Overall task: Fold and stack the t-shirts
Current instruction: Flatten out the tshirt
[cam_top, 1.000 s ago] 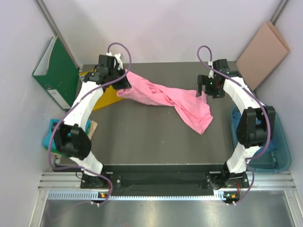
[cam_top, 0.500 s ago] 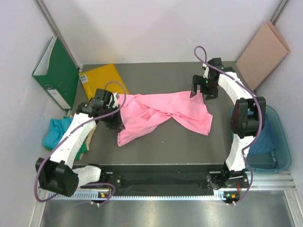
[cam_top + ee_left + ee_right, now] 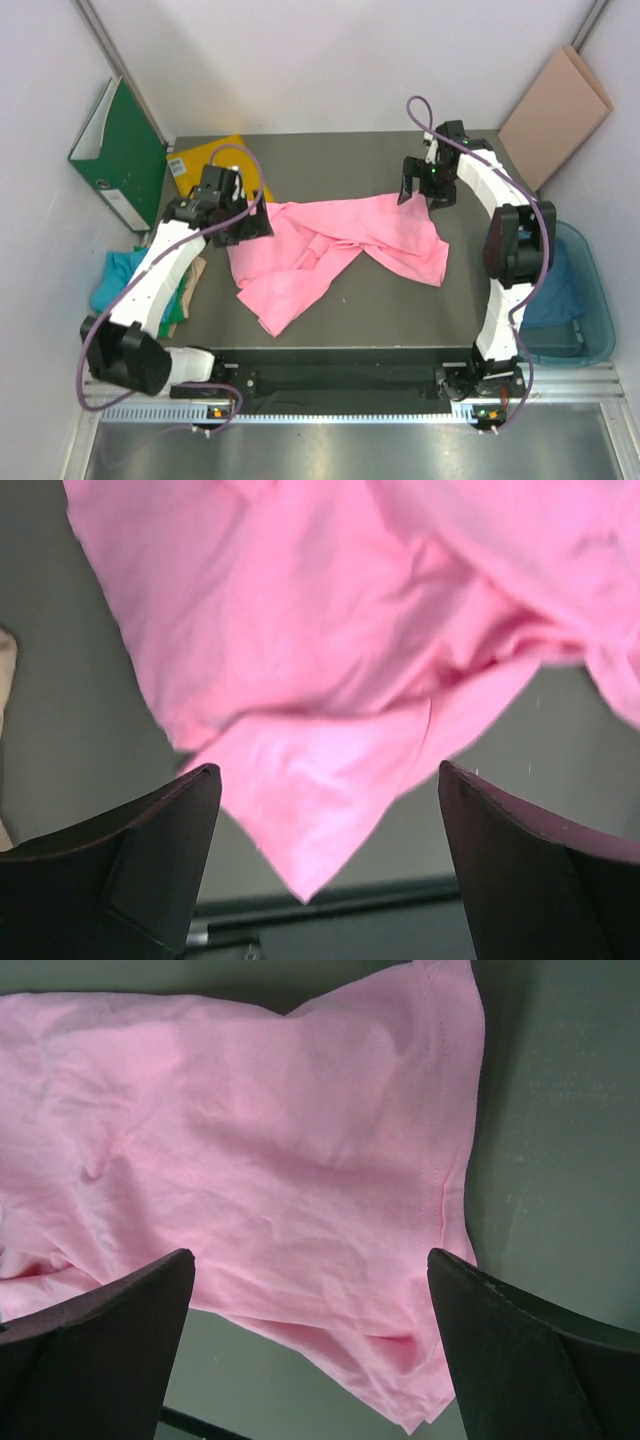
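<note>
While my left end effector (image 3: 238, 224) and right end effector (image 3: 420, 190) both stand open and empty, the pink t-shirt (image 3: 330, 240) lies crumpled between them.
The left one hovers over the shirt's left edge and the right one over its far right corner, the right one nearer. The cloth's long axis runs left to right across the surface (image 3: 400, 315). Bare room lies nearer me for spreading. A yellow sheet (image 3: 205, 160) sits just beyond my left side, and a blue bin (image 3: 600, 320) stands off the right edge.

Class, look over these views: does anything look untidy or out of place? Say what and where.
The pink t-shirt lies crumpled and twisted across the middle of the table, not spread flat. A teal shirt sits bunched up beyond the table's left edge, unfolded.
</note>
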Action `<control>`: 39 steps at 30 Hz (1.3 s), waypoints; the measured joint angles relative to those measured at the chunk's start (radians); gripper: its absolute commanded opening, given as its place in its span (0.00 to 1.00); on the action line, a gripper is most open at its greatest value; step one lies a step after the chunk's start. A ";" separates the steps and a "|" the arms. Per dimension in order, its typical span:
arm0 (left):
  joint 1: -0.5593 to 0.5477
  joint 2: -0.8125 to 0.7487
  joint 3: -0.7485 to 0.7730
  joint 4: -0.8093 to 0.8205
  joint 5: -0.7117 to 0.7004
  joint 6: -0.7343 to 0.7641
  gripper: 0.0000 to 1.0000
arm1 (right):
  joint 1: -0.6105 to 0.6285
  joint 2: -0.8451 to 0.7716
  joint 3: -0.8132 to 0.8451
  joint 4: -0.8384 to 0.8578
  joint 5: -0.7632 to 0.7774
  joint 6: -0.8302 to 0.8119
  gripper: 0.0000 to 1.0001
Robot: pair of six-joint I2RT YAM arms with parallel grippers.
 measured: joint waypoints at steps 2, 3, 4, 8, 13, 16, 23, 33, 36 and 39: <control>0.005 0.078 0.037 0.057 -0.031 -0.007 0.92 | 0.000 0.000 -0.001 0.003 0.000 0.000 1.00; 0.010 0.132 0.061 0.074 -0.043 -0.012 0.94 | 0.000 0.000 -0.002 0.005 0.000 0.000 1.00; 0.016 0.188 0.082 0.093 -0.052 -0.022 0.95 | 0.000 0.000 -0.002 0.005 0.000 0.000 1.00; 0.068 0.352 0.108 0.155 -0.012 -0.084 0.96 | 0.000 0.000 -0.010 0.016 0.000 0.001 1.00; 0.191 0.412 0.049 0.297 0.159 -0.243 0.96 | 0.000 0.000 -0.032 0.019 0.003 0.001 1.00; 0.226 0.414 0.008 0.373 0.210 -0.325 0.95 | 0.000 0.000 -0.048 0.023 0.005 0.000 1.00; 0.220 0.481 -0.014 0.505 0.298 -0.423 0.87 | 0.000 -0.002 -0.056 0.030 0.012 0.000 1.00; 0.231 0.549 -0.013 0.522 0.266 -0.433 0.83 | 0.000 -0.003 -0.074 0.037 0.020 0.000 1.00; 0.241 0.551 -0.013 0.534 0.256 -0.434 0.82 | 0.000 -0.003 -0.077 0.035 0.020 0.000 1.00; 0.244 0.563 -0.013 0.559 0.241 -0.433 0.80 | 0.000 -0.003 -0.077 0.037 0.021 0.000 1.00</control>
